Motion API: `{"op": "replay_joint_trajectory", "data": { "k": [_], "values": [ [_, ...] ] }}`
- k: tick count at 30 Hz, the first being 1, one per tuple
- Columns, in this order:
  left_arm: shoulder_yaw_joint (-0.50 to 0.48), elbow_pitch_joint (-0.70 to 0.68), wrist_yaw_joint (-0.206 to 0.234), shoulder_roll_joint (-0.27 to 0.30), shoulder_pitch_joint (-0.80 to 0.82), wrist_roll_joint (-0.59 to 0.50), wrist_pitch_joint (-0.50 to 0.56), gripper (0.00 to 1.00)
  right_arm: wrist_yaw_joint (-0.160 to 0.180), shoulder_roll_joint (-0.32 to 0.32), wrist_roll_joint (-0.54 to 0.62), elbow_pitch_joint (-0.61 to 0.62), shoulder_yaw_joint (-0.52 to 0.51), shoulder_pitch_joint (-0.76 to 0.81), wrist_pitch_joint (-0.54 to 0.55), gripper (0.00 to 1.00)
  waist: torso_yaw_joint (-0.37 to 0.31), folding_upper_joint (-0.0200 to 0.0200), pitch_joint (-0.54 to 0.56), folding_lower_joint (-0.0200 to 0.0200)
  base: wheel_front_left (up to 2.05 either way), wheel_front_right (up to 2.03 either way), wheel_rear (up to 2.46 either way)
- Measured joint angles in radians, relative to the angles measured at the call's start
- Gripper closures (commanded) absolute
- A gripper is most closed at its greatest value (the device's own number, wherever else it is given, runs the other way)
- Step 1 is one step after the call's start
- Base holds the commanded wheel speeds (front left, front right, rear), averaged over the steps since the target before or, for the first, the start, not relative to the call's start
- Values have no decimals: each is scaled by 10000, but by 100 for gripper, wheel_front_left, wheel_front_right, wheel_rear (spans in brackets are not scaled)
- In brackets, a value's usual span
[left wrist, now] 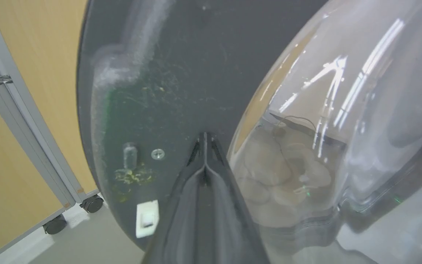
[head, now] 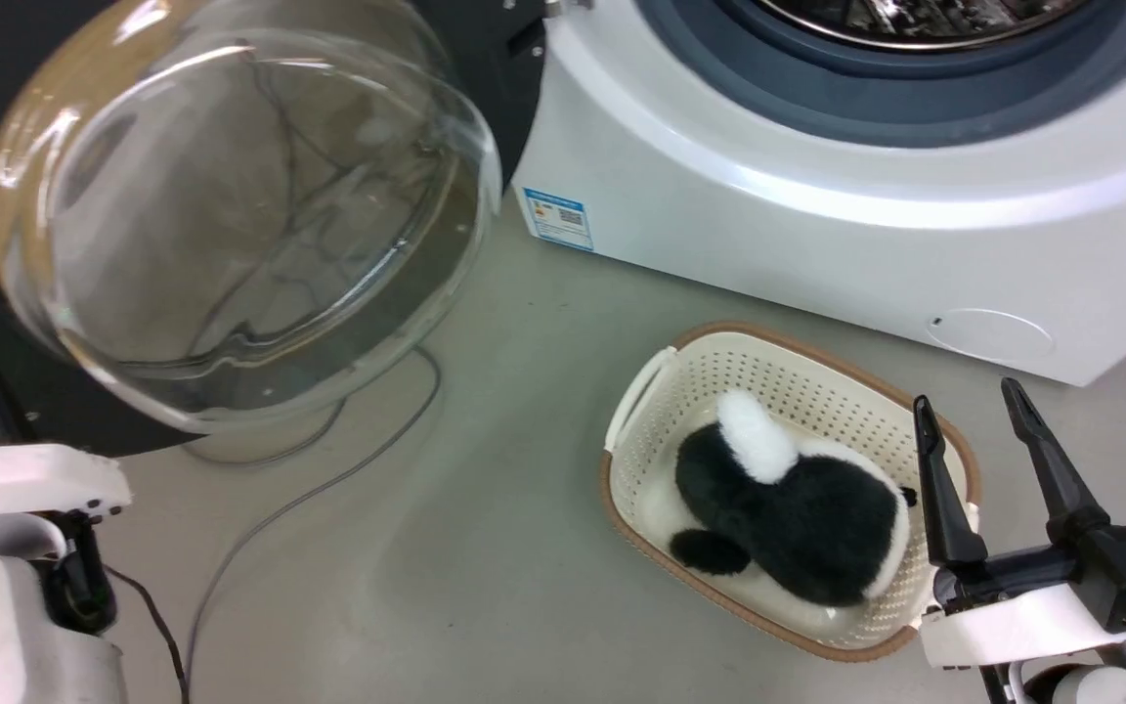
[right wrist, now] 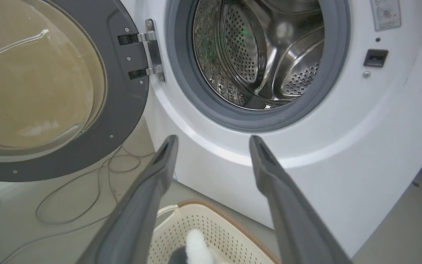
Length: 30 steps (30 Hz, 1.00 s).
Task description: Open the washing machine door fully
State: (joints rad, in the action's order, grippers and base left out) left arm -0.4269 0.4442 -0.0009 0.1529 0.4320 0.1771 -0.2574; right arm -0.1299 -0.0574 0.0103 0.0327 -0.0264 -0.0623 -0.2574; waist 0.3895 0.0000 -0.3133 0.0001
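Ahead of our left gripper (left wrist: 204,141), right at its fingertips, is the inner face of the washing machine door (left wrist: 159,73): dark plastic, with the clear glass bowl bulging out to the right of the fingers. The two fingers are pressed together with nothing between them. Whether their tips touch the door or stop just short, we cannot tell.

Ahead of our right gripper (right wrist: 213,141), whose fingers are spread wide and hold nothing, is the washing machine (right wrist: 343,146). Its steel drum (right wrist: 262,55) is exposed above the fingertips. To the left of this gripper the door hangs from its hinge (right wrist: 151,51), well clear of the opening. Below the fingers sits a basket (right wrist: 174,234) holding a black-and-white plush toy (right wrist: 196,242).

We judge the task nearly or wholly done, since the opening is unobstructed and the door stands far out to the side. What may remain is a last push to the hinge's stop, and no view shows whether that stop is reached.

The door's outer face and part of its rim are cut off. Reflections in the glass blur whatever lies behind it. From the head, our left gripper appears as a single dark finger by the door's lower rim.
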Motion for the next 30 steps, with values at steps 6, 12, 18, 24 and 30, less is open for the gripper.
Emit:
{"op": "replay_joint_trajectory", "data": {
  "k": [6,12,18,24,30],
  "values": [
    [-397,240,-205,69,103,-280,0,100,0,-2,67,10,-31,-6,0,0,-233,0,76,0,0,0,0],
    [-560,-4,-454,15,-140,-675,0,100,0,17,46,-25,-58,29,0,0,-367,0,546,0,0,0,0],
    [-464,-765,-731,-167,-1093,-1145,0,100,0,35,-192,-42,-236,389,0,0,-531,0,1464,-1,0,0,0],
    [13,-1678,-917,-516,-1916,-1333,0,100,0,38,-485,-38,-347,734,0,0,-739,0,2245,-2,0,0,0],
    [725,-2330,-1089,-698,-2670,-1392,0,100,0,44,-750,-40,-453,1074,0,0,-1041,0,2892,-2,0,0,0]
  ]
}}
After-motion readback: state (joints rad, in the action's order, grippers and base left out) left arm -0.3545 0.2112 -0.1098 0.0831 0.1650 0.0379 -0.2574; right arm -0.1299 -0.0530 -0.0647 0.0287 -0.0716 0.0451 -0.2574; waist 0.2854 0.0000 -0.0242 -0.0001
